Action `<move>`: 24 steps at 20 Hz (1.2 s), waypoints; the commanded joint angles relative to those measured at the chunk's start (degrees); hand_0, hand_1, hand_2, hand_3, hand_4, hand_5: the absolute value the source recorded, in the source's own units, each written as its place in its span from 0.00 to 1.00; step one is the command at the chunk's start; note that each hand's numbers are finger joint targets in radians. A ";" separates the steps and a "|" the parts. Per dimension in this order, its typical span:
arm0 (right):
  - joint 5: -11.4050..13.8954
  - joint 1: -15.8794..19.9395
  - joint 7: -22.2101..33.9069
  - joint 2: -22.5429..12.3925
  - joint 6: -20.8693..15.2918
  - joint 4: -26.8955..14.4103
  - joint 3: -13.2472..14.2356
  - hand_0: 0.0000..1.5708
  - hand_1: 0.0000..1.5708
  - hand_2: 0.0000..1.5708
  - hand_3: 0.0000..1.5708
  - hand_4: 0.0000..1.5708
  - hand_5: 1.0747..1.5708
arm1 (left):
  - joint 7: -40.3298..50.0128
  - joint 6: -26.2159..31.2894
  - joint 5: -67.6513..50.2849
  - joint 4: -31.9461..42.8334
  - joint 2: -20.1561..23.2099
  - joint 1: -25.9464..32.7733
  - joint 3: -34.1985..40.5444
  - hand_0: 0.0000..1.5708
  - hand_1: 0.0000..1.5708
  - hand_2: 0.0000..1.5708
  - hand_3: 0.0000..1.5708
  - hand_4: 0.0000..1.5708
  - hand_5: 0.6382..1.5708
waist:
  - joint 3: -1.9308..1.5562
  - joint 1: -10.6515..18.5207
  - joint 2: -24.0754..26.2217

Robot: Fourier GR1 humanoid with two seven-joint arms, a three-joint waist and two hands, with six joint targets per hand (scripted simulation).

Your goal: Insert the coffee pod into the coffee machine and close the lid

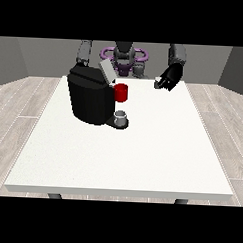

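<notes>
You see the robot (124, 56) at the top centre of the frame: a dark grey torso with a purple ring-shaped frame behind it. Its two arms (177, 55) are grey, segmented and rounded at the upper parts. The hand (169, 77) at the view's right is black, with a small pale patch at its lower left edge.

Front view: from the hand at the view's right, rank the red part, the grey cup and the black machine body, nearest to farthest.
From the hand at the view's right:
1. Red part, on the machine's front, toward the hand.
2. Grey cup, lower, on the machine's base.
3. Black machine body, at the view's left.
</notes>
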State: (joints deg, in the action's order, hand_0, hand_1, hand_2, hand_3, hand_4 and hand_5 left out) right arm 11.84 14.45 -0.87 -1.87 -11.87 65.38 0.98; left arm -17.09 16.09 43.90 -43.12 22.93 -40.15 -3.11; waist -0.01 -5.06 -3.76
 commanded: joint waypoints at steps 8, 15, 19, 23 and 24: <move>-1.53 3.78 -0.45 -1.17 2.61 -1.70 1.19 0.00 0.00 0.00 0.00 0.00 1.00 | 10.13 4.54 0.96 -3.74 -6.36 -7.49 0.24 0.89 0.89 0.89 0.85 0.38 1.00 | 0.00 -1.66 0.37; -1.63 3.86 -0.81 0.20 3.96 3.10 -1.90 0.00 0.00 0.00 0.00 0.00 1.00 | 13.88 11.13 -4.29 -0.56 -1.51 -18.92 8.13 0.78 0.78 0.81 0.82 0.32 1.00 | 0.00 -7.85 -0.08; -0.03 5.81 -1.91 0.32 2.74 4.27 -2.74 0.00 0.00 0.00 0.00 0.00 1.00 | 17.21 9.57 -4.27 0.61 -1.13 -24.18 10.08 0.81 0.81 0.82 0.81 0.31 1.00 | 0.00 -10.52 -3.88; -2.23 10.20 3.11 -0.90 3.96 7.47 -0.58 0.00 0.00 0.00 0.00 0.00 1.00 | 15.09 9.20 -3.10 1.40 1.21 -25.25 9.81 0.74 0.74 0.79 0.81 0.31 1.00 | 0.02 -11.33 -5.62; -0.78 10.14 0.93 0.24 1.42 5.67 -0.80 0.00 0.00 0.00 0.00 0.00 1.00 | 15.81 9.39 -3.22 1.12 1.62 -28.14 10.26 0.77 0.77 0.81 0.80 0.31 1.00 | 0.00 -11.18 -8.17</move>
State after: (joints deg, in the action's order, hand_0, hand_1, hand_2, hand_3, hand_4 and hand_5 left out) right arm 10.74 20.92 -1.87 -1.41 -9.52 70.35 -0.52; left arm -2.32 25.07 40.50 -42.84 22.59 -63.49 6.00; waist 0.00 -15.07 -8.52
